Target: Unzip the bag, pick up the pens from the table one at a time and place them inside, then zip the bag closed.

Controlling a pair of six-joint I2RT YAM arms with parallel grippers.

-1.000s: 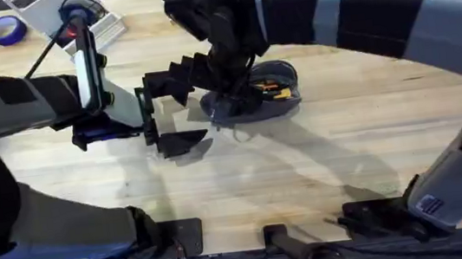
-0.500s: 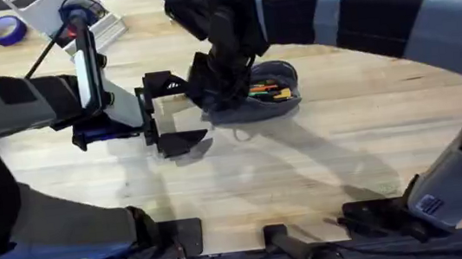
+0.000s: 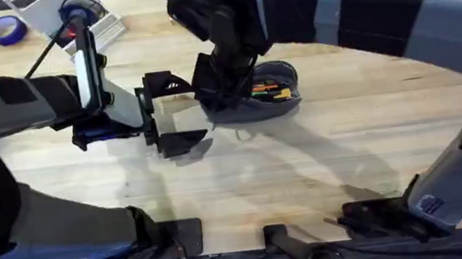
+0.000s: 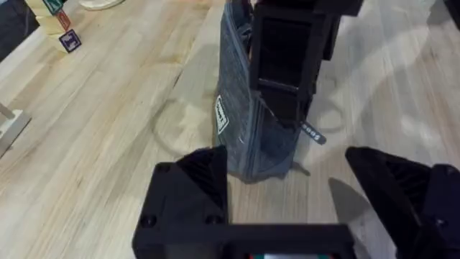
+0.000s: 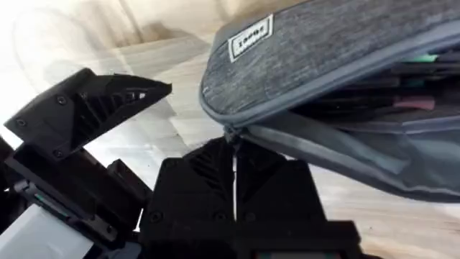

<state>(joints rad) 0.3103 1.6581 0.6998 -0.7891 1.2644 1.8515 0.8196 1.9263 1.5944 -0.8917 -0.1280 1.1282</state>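
Light plank table (image 3: 322, 163) under me, blue tape roll (image 3: 6, 30) in the overhead's upper left corner. The grey bag (image 3: 274, 90) lies just above centre, mouth open, orange and dark pens (image 3: 268, 87) showing inside. My right gripper (image 5: 234, 167) is pressed together on the bag's zipper end, which its wrist view shows up close. My left gripper (image 4: 287, 191) is spread wide, near the bag's end without touching; that view catches the dangling zipper pull (image 4: 313, 133).

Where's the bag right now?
The bag lies just past the middle of the table in the overhead view, mouth open with pens inside. The right gripper is shut at its zipper end, the open left gripper beside it.
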